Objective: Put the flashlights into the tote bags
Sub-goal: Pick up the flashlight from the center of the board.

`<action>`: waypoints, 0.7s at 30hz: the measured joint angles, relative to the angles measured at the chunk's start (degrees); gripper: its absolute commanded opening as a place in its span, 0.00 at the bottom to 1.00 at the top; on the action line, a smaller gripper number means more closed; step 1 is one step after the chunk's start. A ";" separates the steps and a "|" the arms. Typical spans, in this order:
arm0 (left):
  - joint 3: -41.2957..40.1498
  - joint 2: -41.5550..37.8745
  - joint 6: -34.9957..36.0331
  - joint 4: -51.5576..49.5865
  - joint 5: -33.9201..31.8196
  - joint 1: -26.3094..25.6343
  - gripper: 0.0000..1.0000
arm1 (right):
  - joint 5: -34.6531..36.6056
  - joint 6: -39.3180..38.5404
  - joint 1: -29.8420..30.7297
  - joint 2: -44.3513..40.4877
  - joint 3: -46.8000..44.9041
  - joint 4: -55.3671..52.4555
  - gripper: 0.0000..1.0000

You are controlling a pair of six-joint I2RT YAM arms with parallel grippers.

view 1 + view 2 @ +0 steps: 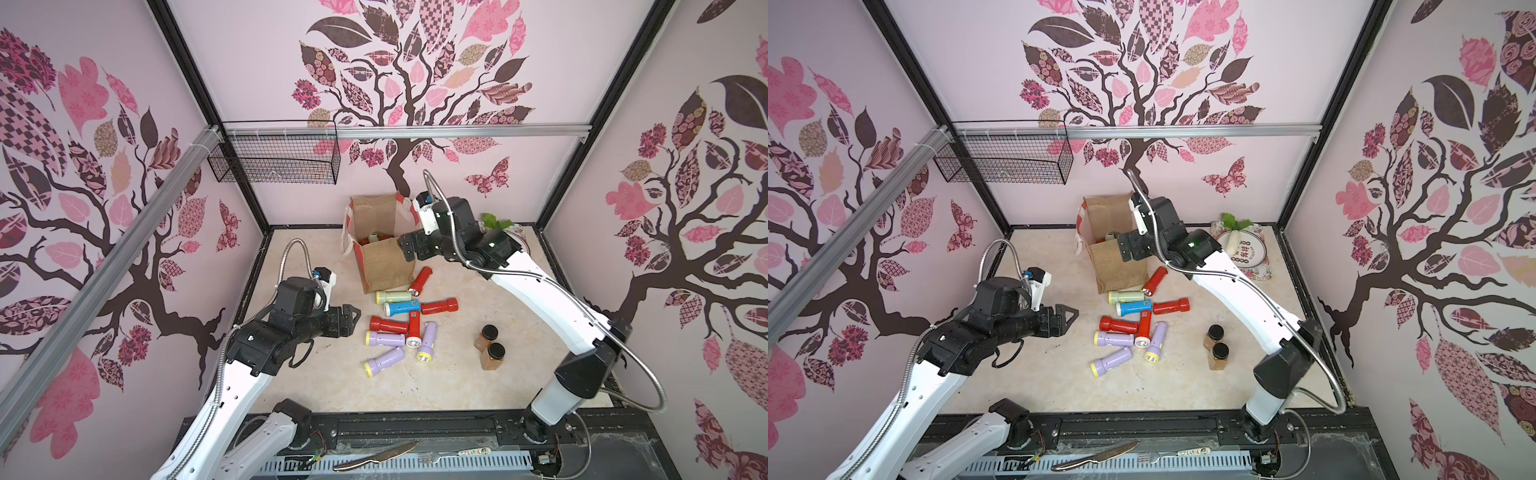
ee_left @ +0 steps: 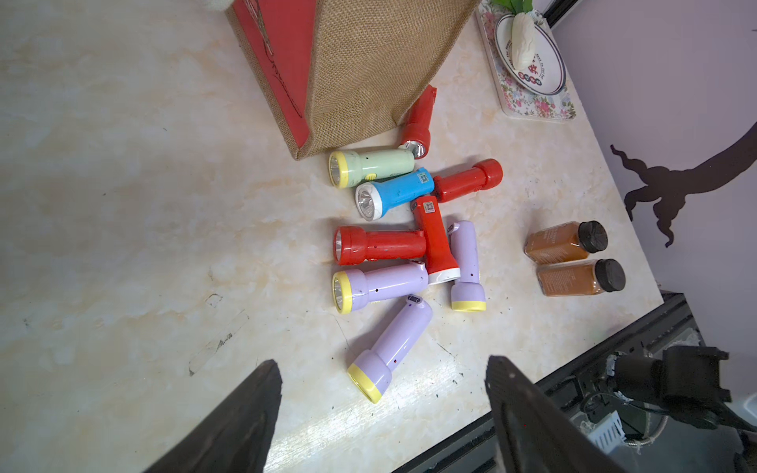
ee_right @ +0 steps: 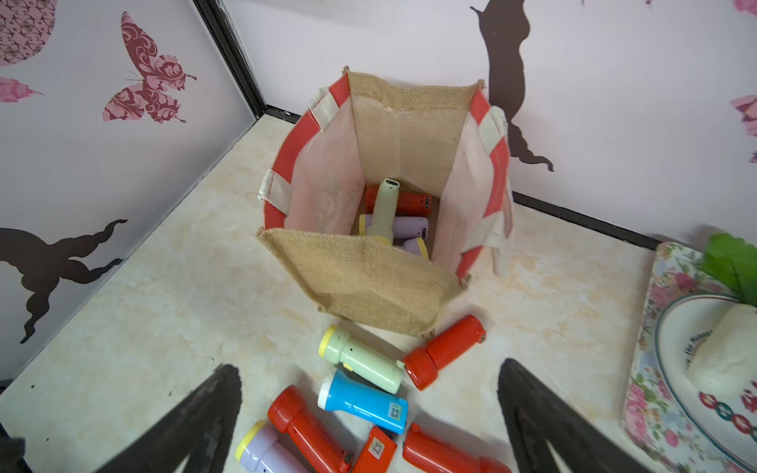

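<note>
One pale marbled table (image 1: pixel 316 386) carries a boxy tan burlap tote bag (image 1: pixel 380 266), upright near the back wall. Both black robot hands gape wide and empty: left hand (image 1: pixel 351 318) near the table's left edge, right hand (image 1: pixel 407 249) just beside the bag's rim. Some small plastic flashlights (image 3: pixel 409 225) lie inside the bag; nine loose flashlights (image 2: pixel 381 245) cluster just before it.

Tan burlap tote bag (image 3: pixel 368 278), red edging, white handles, stands upright and open. Four flashlights (image 3: pixel 383 209) inside: green, red, two lilac. Nine loose flashlights (image 2: pixel 381 244) lie clustered beside its base.
</note>
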 measured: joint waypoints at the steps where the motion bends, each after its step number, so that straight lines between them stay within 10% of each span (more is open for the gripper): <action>1: 0.00 0.70 0.15 -0.17 0.37 -0.04 0.82 | 0.04 -0.24 -0.09 -2.23 -2.23 -0.11 1.00; 21: -3.37 19.30 -1.05 0.39 10.51 -6.73 0.76 | -14.84 4.24 -2.05 -34.86 -45.24 1.14 1.00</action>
